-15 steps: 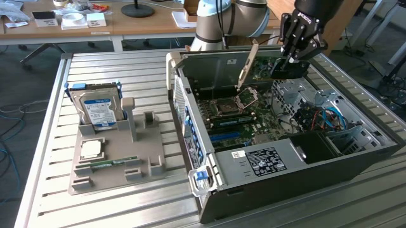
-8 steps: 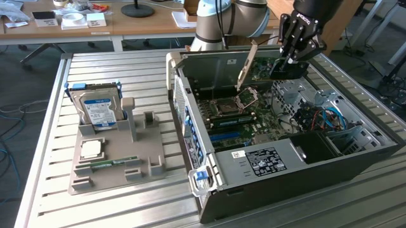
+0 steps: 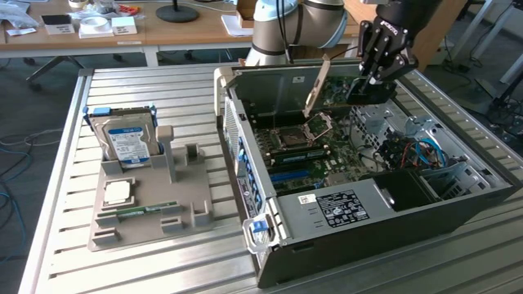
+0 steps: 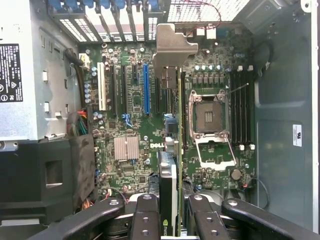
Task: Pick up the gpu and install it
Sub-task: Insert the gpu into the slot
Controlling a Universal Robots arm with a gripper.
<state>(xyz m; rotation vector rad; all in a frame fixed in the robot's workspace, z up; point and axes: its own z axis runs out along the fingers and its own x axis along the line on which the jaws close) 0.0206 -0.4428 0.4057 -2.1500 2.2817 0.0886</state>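
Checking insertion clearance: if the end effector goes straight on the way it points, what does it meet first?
The gpu in the end effector leads; its edge likely meets the motherboard beside the CPU socket first. Depth unclear.

We see a ribbed metal table (image 3: 147, 86) bearing two things: a grey parts holder (image 3: 192, 211) toward the exterior view's left, and just beside it an open computer case (image 3: 408, 226).
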